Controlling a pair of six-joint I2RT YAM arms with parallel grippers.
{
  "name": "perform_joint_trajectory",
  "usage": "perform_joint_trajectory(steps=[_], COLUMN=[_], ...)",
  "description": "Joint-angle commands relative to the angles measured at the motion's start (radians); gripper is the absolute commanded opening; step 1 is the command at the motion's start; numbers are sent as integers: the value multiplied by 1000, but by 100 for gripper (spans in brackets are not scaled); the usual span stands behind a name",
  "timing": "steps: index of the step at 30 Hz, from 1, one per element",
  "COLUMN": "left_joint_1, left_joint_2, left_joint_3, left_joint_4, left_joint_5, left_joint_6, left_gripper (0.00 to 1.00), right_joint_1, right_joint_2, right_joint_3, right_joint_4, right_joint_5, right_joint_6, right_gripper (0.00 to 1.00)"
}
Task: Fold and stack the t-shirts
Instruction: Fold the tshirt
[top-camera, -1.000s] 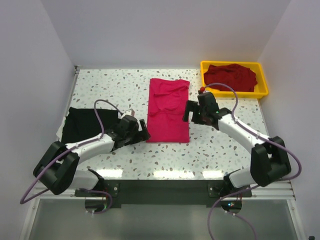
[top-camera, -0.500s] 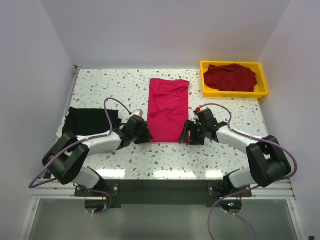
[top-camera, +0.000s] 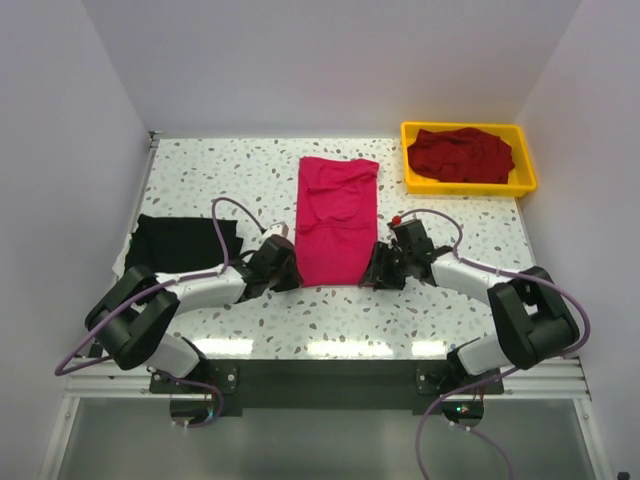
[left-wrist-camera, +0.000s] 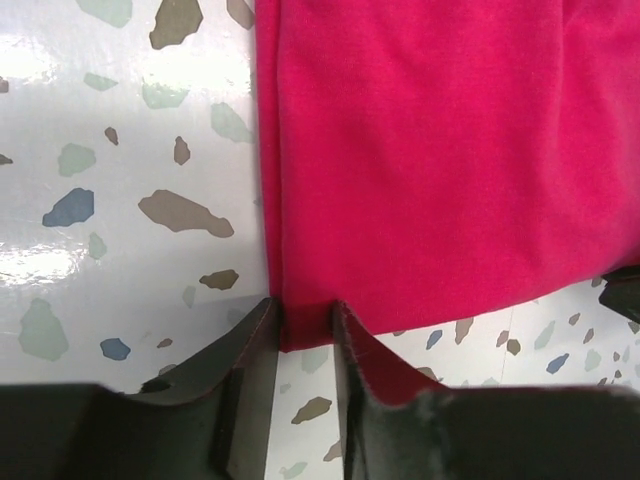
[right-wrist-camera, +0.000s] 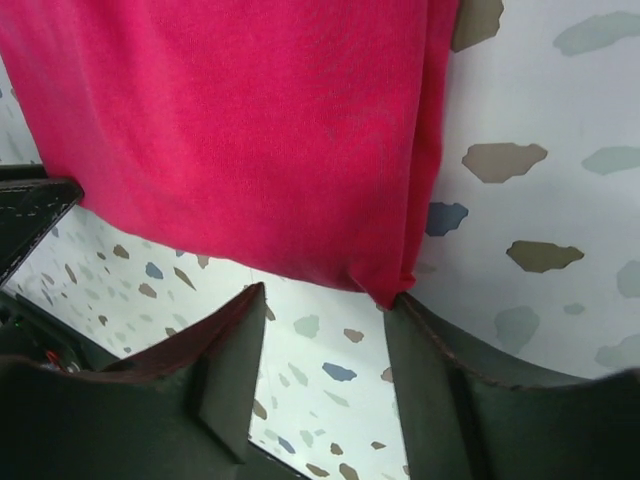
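Observation:
The bright pink-red t-shirt (top-camera: 336, 215) lies folded into a long strip in the middle of the table. My left gripper (top-camera: 290, 278) is at its near left corner. In the left wrist view that gripper (left-wrist-camera: 302, 335) has its jaws narrowly open, and the corner of the shirt (left-wrist-camera: 440, 150) lies flat in the gap. My right gripper (top-camera: 375, 272) is at the near right corner. There the gripper (right-wrist-camera: 325, 310) stands wider open, with the shirt (right-wrist-camera: 250, 130) corner touching its right finger (right-wrist-camera: 440, 350). The black t-shirt (top-camera: 180, 243) lies at the left, and the maroon one (top-camera: 460, 153) lies in the tray.
The yellow tray (top-camera: 528, 170) stands at the back right corner of the speckled table (top-camera: 200, 180). The black shirt reaches the table's left edge. White walls enclose the left, back and right sides. Each wrist view catches the other gripper at its edge.
Both arms swung in and down to the pink shirt's near corners. Both grippers have narrowed from wide open, the left one more than the right.

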Motion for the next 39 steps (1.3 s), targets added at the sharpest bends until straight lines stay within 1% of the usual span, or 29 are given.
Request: perform_joint_trajectory(steps=[1, 2, 3, 4, 5, 6, 9, 12, 13, 14, 16, 17, 18, 19, 20, 21, 23, 24, 26, 29, 30, 34, 35, 37, 39], left_joint_1=[-11, -11, -14, -15, -22, -25, -54, -114, -146, -161, -205, -222, -238, -273, -290, -308, -370, -384, -394, -393, -393, -390, -387, -365, -342], left_joint_2=[22, 23, 23, 22, 20, 16, -21, -121, -150, -206, -259, -312, -337, -383, -403, -423, -475, -493, -536, -553, -549, -500, -486, -445, -428], left_joint_3=[-9, -9, -11, -14, -15, -17, -28, -73, -93, -100, -118, -124, -126, -129, -127, -121, -89, -78, -66, -40, 0, 97, 115, 181, 222], left_joint_4=[-56, -59, -61, -61, -64, -58, -71, -90, -105, -146, -204, -253, -275, -306, -318, -337, -381, -392, -384, -396, -410, -487, -504, -544, -539], left_joint_5=[-26, -27, -30, -32, -32, -27, -20, -6, 0, 14, 22, 28, 43, 54, 63, 68, 37, 7, -3, -36, -71, -187, -228, -262, -294], left_joint_6=[-10, -10, -8, -7, -2, 5, 12, -2, -5, -17, -36, -62, -76, -106, -117, -129, -162, -171, -168, -157, -148, -102, -100, -71, -48], left_gripper=[30, 22, 16, 0, 0, 0, 0, 0, 0, 0, 0, 0, 0, 0, 0, 0, 0, 0, 0, 0, 0, 0, 0, 0, 0], right_joint_1=[1, -1, 1, 1, -1, 1, -1, 1, 2, 1, 2, 4, 2, 4, 13, 13, 13, 13, 13, 14, 13, 13, 10, 8, 5], right_joint_2=[34, 32, 24, 20, 11, -8, -48, -139, -193, -231, -302, -384, -425, -474, -556, -600, -675, -686, -684, -648, -625, -554, -531, -472, -436], right_joint_3=[-16, -19, -22, -28, -33, -37, -51, -93, -115, -131, -165, -169, -172, -175, -179, -180, -162, -151, -108, -39, -21, 122, 149, 220, 274], right_joint_4=[3, 3, 1, 1, -6, -10, -68, -140, -163, -206, -264, -337, -380, -431, -439, -451, -514, -537, -583, -588, -583, -571, -582, -600, -588], right_joint_5=[58, 56, 53, 52, 50, 45, 10, -46, -66, -120, -154, -190, -201, -206, -250, -263, -243, -213, -191, -182, -171, -27, -10, 18, 36], right_joint_6=[-8, -9, -12, -15, -25, -35, -84, -121, -137, -173, -190, -204, -210, -206, -191, -183, -161, -163, -179, -193, -190, -177, -187, -198, -207], right_gripper=[51, 47, 36, 28, 22, 10, 0, 0, 0, 0, 0, 0, 0, 0, 0, 0, 0, 0, 0, 0, 0, 0, 0, 0, 0])
